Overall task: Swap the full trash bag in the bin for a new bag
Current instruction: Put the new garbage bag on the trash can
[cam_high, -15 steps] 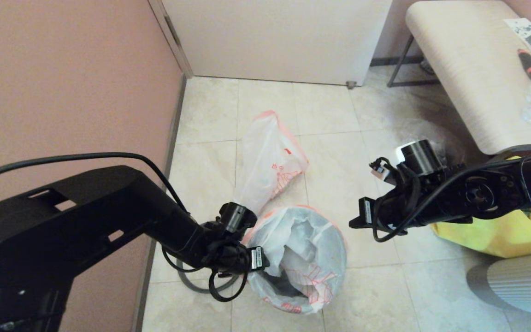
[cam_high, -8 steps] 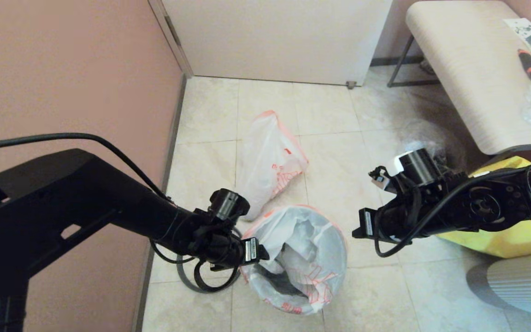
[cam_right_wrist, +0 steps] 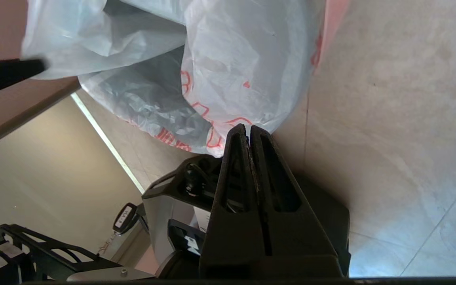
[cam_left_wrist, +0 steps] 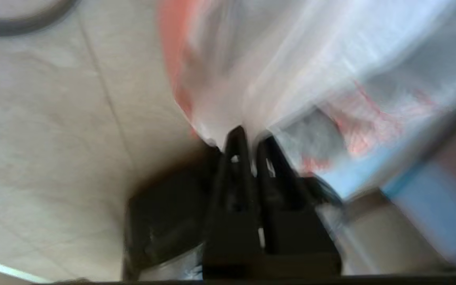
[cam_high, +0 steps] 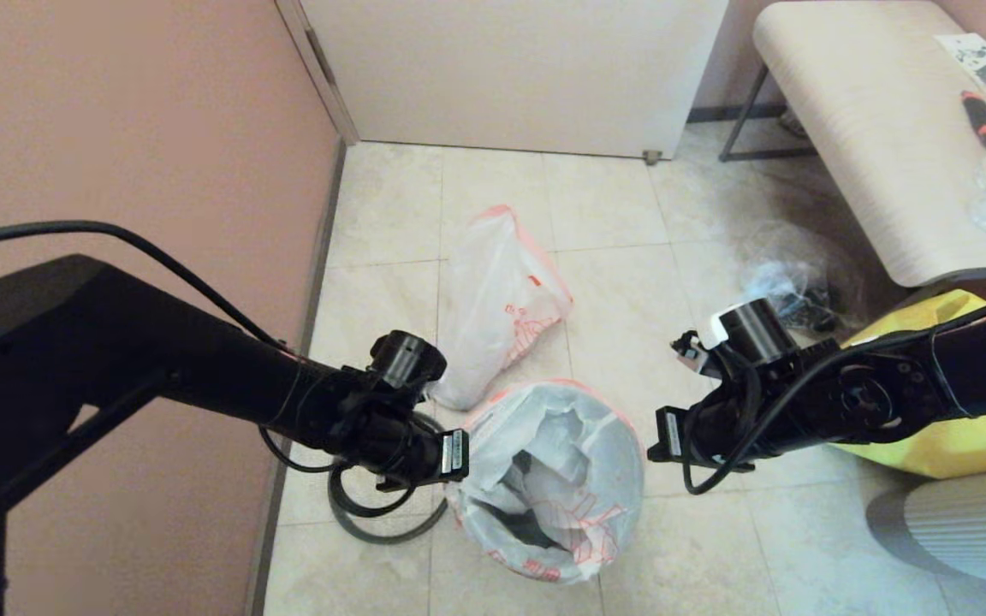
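Observation:
The new bag [cam_high: 574, 462], thin white with red line print, is draped over the mouth of the bin [cam_high: 520, 532], whose black inside shows dark through the film. My left gripper [cam_high: 457, 455] is at the bag's left edge, shut on the new bag [cam_left_wrist: 228, 79], whose film runs between its fingers. My right gripper [cam_high: 657, 436] hangs just right of the bin, shut and empty, with its tips close by the bag's side [cam_right_wrist: 236, 71]. The full trash bag [cam_high: 497, 299] lies on the floor behind the bin. The bin's grey ring [cam_high: 373, 524] lies on the floor left of it.
A pink wall runs along the left and a white door stands at the back. A yellow tote [cam_high: 955, 436] and a clear bag with dark lumps [cam_high: 788, 287] lie right of the bin, under a pale bench [cam_high: 870, 128]. A ribbed grey object [cam_high: 972, 530] sits at the near right.
My left gripper has drawn left and slightly back with the bag's edge, and its arm has risen. My right gripper has come down closer to the bin's right side.

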